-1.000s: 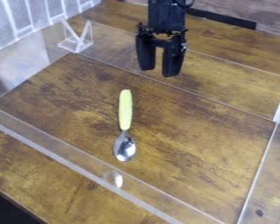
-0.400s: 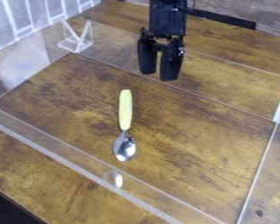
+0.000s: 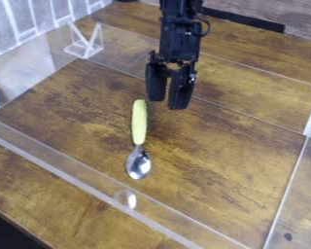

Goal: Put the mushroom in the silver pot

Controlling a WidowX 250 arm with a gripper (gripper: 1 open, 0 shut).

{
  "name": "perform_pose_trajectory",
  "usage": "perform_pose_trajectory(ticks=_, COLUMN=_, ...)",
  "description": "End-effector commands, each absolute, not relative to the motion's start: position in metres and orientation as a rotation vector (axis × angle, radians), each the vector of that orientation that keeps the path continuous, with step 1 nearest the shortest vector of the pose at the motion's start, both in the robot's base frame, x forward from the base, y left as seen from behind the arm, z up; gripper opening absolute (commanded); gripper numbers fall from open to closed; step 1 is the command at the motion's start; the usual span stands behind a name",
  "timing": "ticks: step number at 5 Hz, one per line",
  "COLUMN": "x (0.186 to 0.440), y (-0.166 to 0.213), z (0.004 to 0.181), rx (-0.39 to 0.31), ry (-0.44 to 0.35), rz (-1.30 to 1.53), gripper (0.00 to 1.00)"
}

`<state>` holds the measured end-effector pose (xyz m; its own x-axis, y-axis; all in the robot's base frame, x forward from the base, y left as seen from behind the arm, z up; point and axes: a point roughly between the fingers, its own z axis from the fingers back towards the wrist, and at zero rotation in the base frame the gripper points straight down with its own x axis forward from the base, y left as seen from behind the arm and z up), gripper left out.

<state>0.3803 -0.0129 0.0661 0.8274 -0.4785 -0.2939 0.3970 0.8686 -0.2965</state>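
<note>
Neither the mushroom nor the silver pot shows in this view. My gripper (image 3: pixel 167 94) hangs from the black arm at the upper middle, pointing steeply down over the wooden table (image 3: pixel 236 146). Its two dark fingers (image 3: pixel 155 86) stand apart with nothing between them, so it is open. The fingertips are just above and to the right of the top end of a spoon (image 3: pixel 139 131). The spoon has a yellow handle and a silver bowl and lies flat on the wood.
A low clear acrylic wall (image 3: pixel 81 180) runs around the work area, with a front edge near the camera. A small clear plastic stand (image 3: pixel 83 41) sits at the back left. White tiles show at the far left.
The gripper has come down and toward the camera, slightly left, and now sits close to the spoon's handle end. It stays open. The spoon has not moved.
</note>
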Motion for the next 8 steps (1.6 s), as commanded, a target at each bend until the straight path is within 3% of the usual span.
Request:
perform_pose_trajectory(ticks=1, x=0.379, y=-0.016, z=0.105, rx=-0.191, ry=0.292, rz=-0.502, gripper=1.0)
perform_pose_trajectory(ticks=4, x=0.353, y=0.006, z=0.122, rx=-0.215, ry=0.297, rz=-0.338, gripper=1.0)
perform_pose_trajectory(ticks=6, x=0.344, y=0.006, z=0.1, rx=-0.233, ry=0.303, rz=-0.242, gripper=1.0)
perform_pose_trajectory(ticks=7, x=0.341, y=0.009, z=0.097, rx=-0.233, ry=0.31, rz=-0.245, gripper=0.0)
perform_pose_trajectory(ticks=8, x=0.339, y=0.013, z=0.097, rx=-0.233, ry=0.313, rz=-0.244, gripper=0.0)
